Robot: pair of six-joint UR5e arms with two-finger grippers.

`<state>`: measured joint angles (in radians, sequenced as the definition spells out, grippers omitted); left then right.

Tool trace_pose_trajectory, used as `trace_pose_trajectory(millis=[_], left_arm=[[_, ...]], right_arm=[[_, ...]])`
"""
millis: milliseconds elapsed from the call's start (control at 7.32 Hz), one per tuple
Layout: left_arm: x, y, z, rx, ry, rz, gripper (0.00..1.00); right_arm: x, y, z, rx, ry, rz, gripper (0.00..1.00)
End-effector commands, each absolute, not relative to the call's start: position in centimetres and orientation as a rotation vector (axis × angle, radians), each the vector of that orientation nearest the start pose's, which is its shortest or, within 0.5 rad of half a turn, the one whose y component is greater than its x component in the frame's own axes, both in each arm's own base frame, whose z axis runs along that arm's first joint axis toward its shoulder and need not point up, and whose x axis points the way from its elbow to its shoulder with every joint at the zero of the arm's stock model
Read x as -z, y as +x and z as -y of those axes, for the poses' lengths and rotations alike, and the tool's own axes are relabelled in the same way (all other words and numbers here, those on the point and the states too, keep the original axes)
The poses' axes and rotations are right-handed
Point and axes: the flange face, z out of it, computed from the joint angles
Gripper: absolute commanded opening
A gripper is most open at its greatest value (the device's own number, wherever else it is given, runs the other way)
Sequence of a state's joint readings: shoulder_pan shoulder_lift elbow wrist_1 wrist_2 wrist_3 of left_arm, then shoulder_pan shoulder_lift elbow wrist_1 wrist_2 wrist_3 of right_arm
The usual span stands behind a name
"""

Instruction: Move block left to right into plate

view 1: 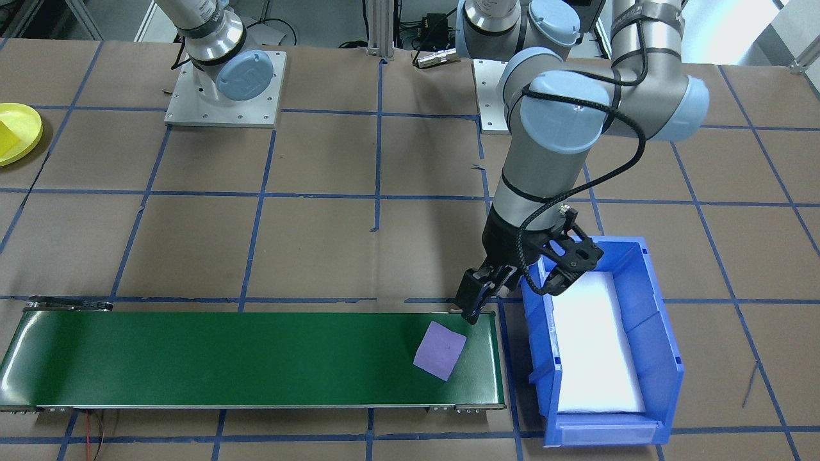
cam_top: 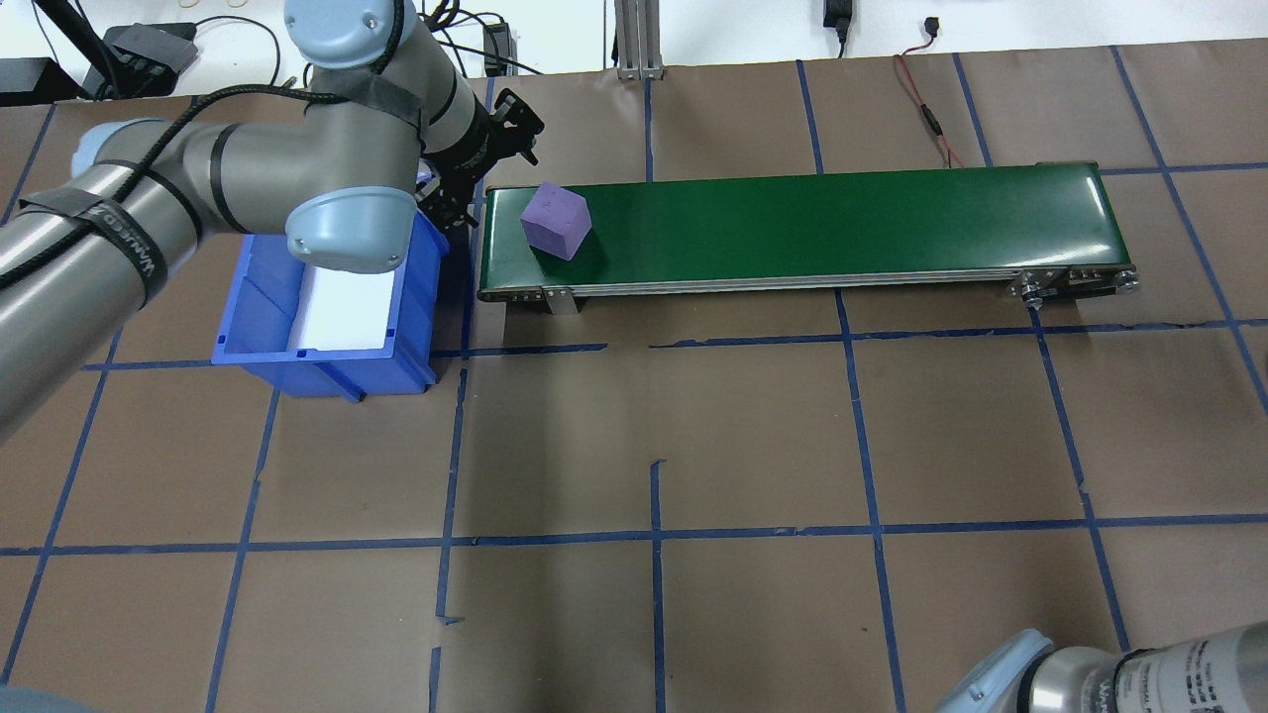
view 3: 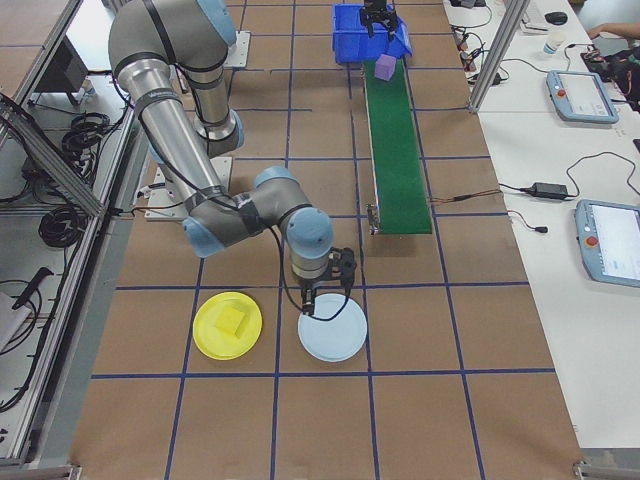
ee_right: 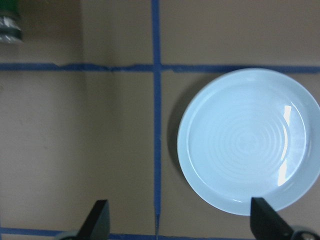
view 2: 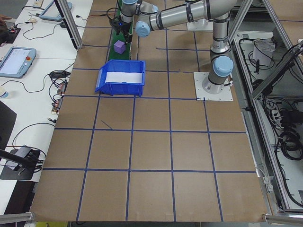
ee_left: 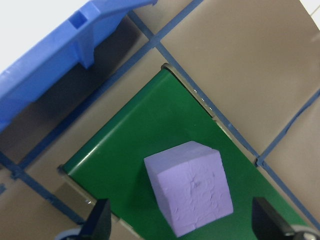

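The yellow plate (view 1: 16,132) is cut off at the front view's edge, and the right gripper (ee_right: 180,227) shows only its two fingertips, spread apart and empty, beside one pale blue plate (ee_right: 250,141). One purple block (cam_top: 556,221) rests on the green conveyor (cam_top: 842,223) by the blue bin (cam_top: 327,327); the left gripper (ee_left: 182,227), fingers apart, hovers over it, while one yellow block (view 3: 232,320) lies in the yellow plate.

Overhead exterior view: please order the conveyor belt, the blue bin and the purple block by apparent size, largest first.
1. Belt
2. Bin
3. Block
The differences are clear.
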<state>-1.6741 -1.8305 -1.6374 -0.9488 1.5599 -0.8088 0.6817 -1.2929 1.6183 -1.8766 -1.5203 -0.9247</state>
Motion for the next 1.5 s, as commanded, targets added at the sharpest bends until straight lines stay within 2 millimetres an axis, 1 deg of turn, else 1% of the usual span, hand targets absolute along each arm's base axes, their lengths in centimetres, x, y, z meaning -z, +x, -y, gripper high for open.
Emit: trace_pose_trajectory(millis=[0,137,273,410,546,683,819,956,1092,1229,1365], left_arm=[[-43.9,-15.0,55.0,0.405,-1.093,-2.926,1.0],[-46.4,-11.8,53.7,0.426,-1.034,-2.919,1.0],[-47.5,-9.7,52.7,0.438,-0.873,-2.943,1.0],[-48.4,-8.5,52.3,0.453,-0.653,-2.969,1.0],[-48.8,-7.2,52.4,0.454,-0.418,-2.982,1.0],[-49.1,-5.6,52.4,0.446,-0.287,-2.976,1.0],[-49.8,-5.2,51.9,0.462,-0.256,-2.97,1.0],[-50.2,-5.1,51.5,0.462,-0.258,-2.97,1.0],[-50.0,-5.2,51.4,0.447,-0.257,-2.976,1.0],[-49.7,-5.3,51.3,0.429,-0.254,-2.981,1.0],[-49.1,-5.3,51.1,0.408,-0.249,-2.982,1.0]], right_arm=[[-37.1,-25.7,55.7,0.138,-0.09,-3.08,1.0],[-37.0,-21.7,57.4,0.131,-0.045,-3.071,1.0],[-36.5,-18.3,58.9,0.158,-0.024,-3.012,1.0],[-34.8,-15.8,60.4,0.169,0.022,-2.928,0.99],[-32.8,-14.5,61.7,0.165,-0.006,-2.921,0.99],[-31.3,-14.1,62.7,0.174,-0.019,-2.922,0.99],[-30.4,-13.7,63.3,0.191,-0.018,-2.861,1.0],[-29.9,-13.7,63.5,0.188,-0.014,-2.844,0.99],[-29.4,-13.7,63.7,0.177,-0.008,-2.841,0.99],[-28.5,-14.0,64.0,0.161,-0.001,-2.843,0.99],[-28.2,-14.3,64.5,0.16,-0.002,-2.851,1.0]])
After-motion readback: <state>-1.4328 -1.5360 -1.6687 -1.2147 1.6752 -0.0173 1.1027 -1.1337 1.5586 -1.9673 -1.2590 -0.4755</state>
